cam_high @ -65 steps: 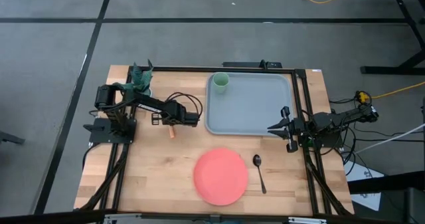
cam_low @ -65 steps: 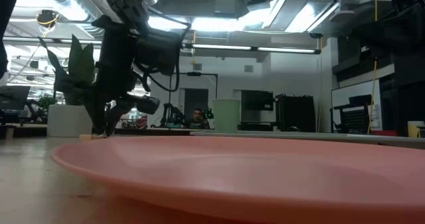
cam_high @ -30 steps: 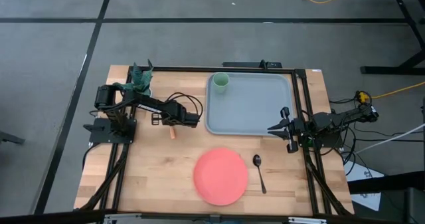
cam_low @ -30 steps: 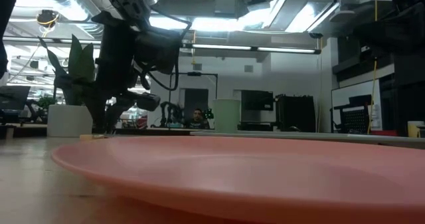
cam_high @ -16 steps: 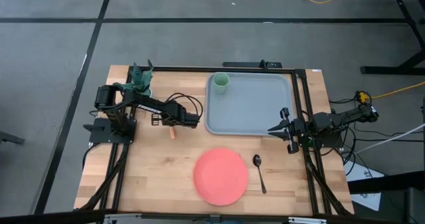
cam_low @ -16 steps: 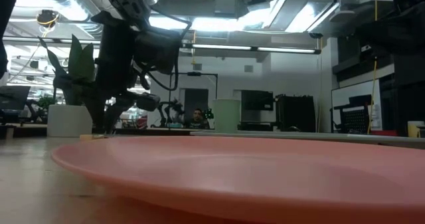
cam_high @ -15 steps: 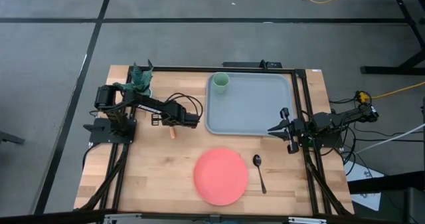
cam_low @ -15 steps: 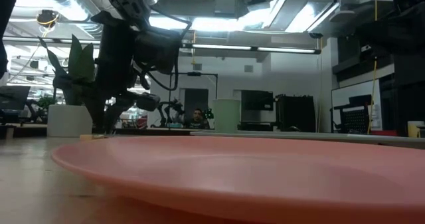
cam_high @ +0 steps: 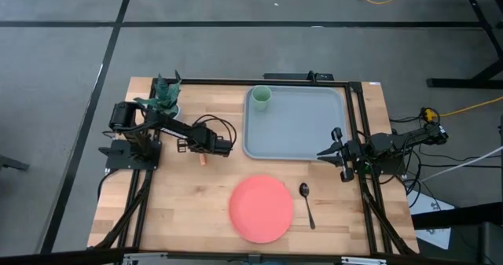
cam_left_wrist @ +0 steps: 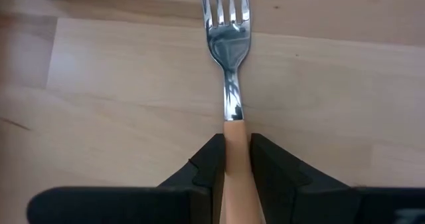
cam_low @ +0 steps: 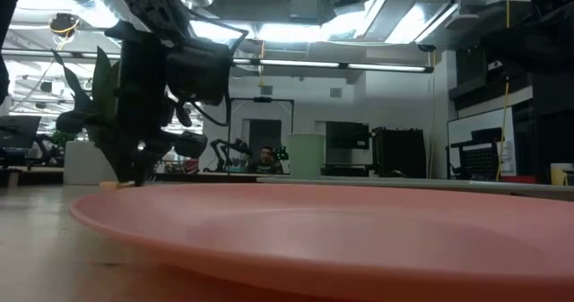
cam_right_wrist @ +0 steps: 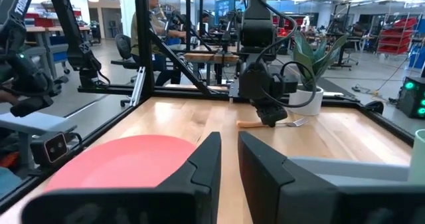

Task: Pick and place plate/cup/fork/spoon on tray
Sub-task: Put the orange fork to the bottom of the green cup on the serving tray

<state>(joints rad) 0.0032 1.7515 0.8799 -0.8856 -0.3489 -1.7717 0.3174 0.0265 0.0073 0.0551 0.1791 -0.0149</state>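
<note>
The fork (cam_left_wrist: 226, 24) has silver tines and an orange handle and lies left of the grey-blue tray (cam_high: 299, 127). My left gripper (cam_high: 204, 149) stands over it, shut on the handle. It also shows in the low view (cam_low: 134, 169). The light green cup (cam_high: 262, 96) stands in the tray's far left corner. The coral-pink plate (cam_high: 261, 208) and the dark spoon (cam_high: 306, 204) lie on the table near its front edge. My right gripper (cam_high: 326, 151) waits at the tray's right rim, with a narrow gap between its fingers, empty. My left gripper pinches the fork's orange handle (cam_left_wrist: 234, 139) between its two fingers, close to where the metal neck begins. The fingers come from above, one on each side of the handle. The fork (cam_right_wrist: 277, 123) is level at table height; I cannot tell whether it is lifted clear.
A dark green plant figure in a white pot (cam_high: 167, 94) stands at the far left, just behind my left arm. Bare wood lies between the fork and the plate. A dark frame runs along the table's edges.
My left gripper has gone a little toward the table's left and near edges, still low over the fork.
</note>
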